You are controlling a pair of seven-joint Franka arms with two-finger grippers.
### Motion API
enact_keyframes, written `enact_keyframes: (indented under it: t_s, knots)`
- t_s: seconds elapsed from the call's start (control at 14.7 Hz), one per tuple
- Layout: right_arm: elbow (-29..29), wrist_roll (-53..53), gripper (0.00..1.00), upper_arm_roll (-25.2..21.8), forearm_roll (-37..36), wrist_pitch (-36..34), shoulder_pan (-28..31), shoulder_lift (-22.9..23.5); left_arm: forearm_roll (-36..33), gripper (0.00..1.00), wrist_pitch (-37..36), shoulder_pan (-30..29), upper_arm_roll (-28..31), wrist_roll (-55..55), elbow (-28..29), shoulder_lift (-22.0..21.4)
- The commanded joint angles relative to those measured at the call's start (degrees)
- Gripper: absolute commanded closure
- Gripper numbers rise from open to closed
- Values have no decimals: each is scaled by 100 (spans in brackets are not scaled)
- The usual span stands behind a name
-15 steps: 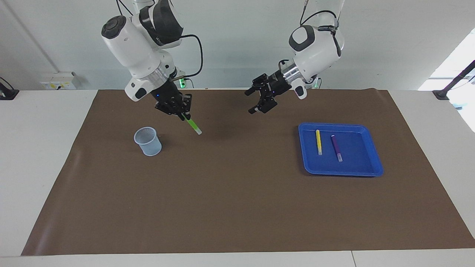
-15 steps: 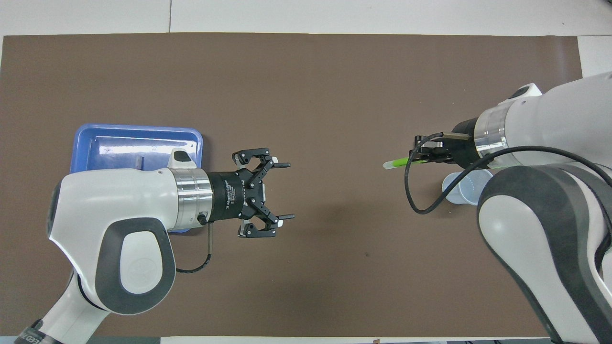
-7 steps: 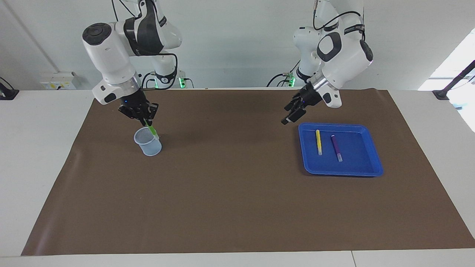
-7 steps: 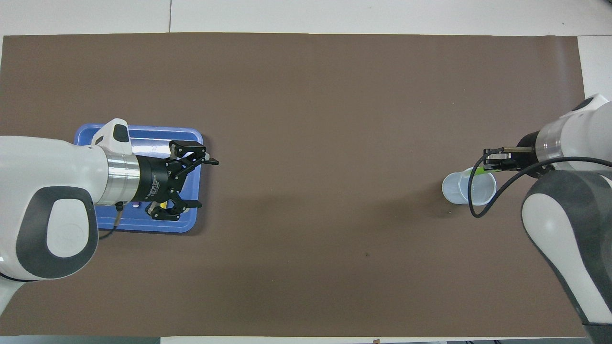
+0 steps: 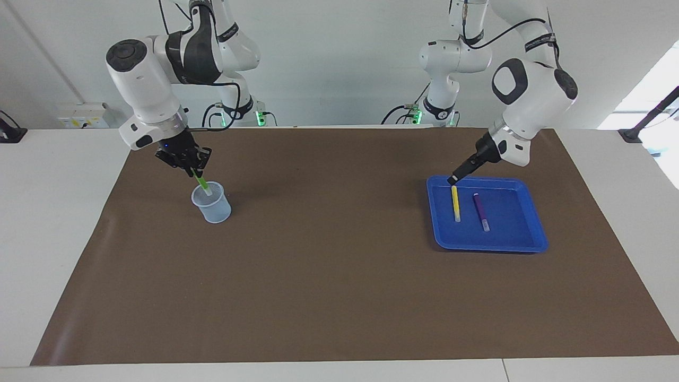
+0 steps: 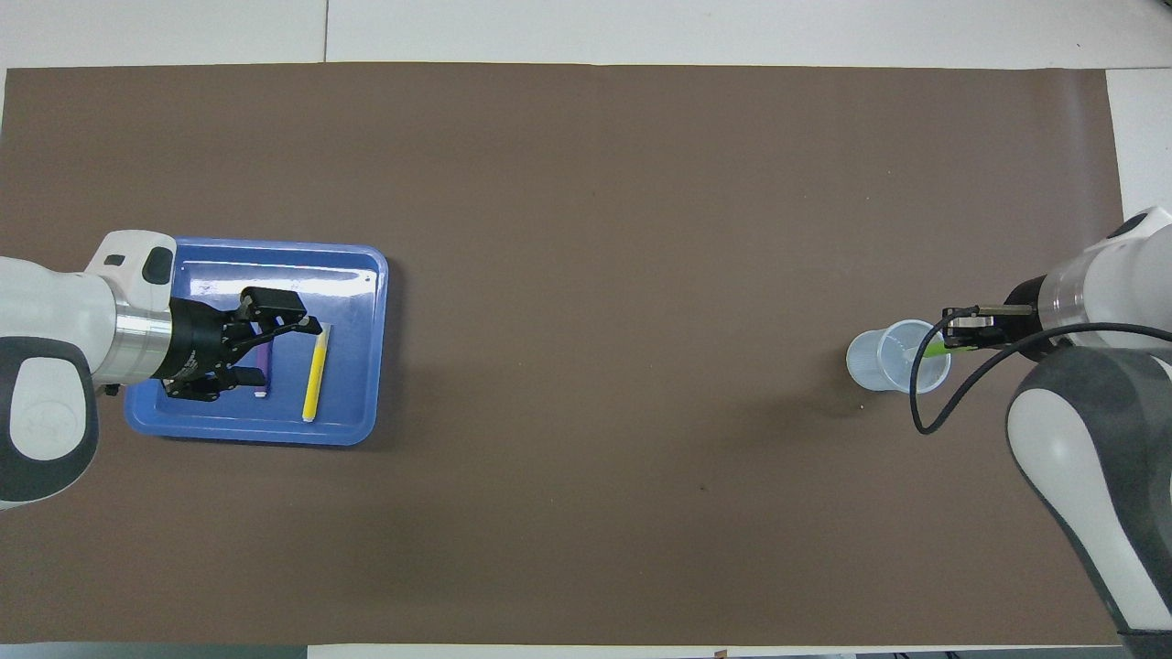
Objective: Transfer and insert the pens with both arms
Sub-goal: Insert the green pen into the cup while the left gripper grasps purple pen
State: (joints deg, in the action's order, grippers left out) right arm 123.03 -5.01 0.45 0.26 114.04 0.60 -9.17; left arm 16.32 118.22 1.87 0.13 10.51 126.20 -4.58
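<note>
Green pen [image 5: 202, 183], left of the frame: my right gripper [image 5: 190, 167] grips it, tip entering the cup [image 5: 211, 202]; I release only once upright. Left gripper [image 5: 452, 180], open, nears the tray's [image 5: 490, 245] purple pen.
</note>
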Motion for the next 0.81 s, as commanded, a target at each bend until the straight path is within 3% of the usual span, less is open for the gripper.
enact_keyframes:
  t_s: [0.0,0.41,0.54,0.75]
  knots:
    - [563,193,100,78,-97,434,142,-270,-576,0,419,-134,-57,-1144,-7,316]
    - [960,237,100,78,-97,1093,273,-121,-1034,1,1106,-125,-57,-2640,-7,932]
    - [995,228,100,78,-97,1207,282,-42,-1035,1,1369,-116,-57,-2633,19,1072]
    - [1004,220,100,78,-88,1366,282,64,-1035,10,1458,-116,-57,-2633,54,1126]
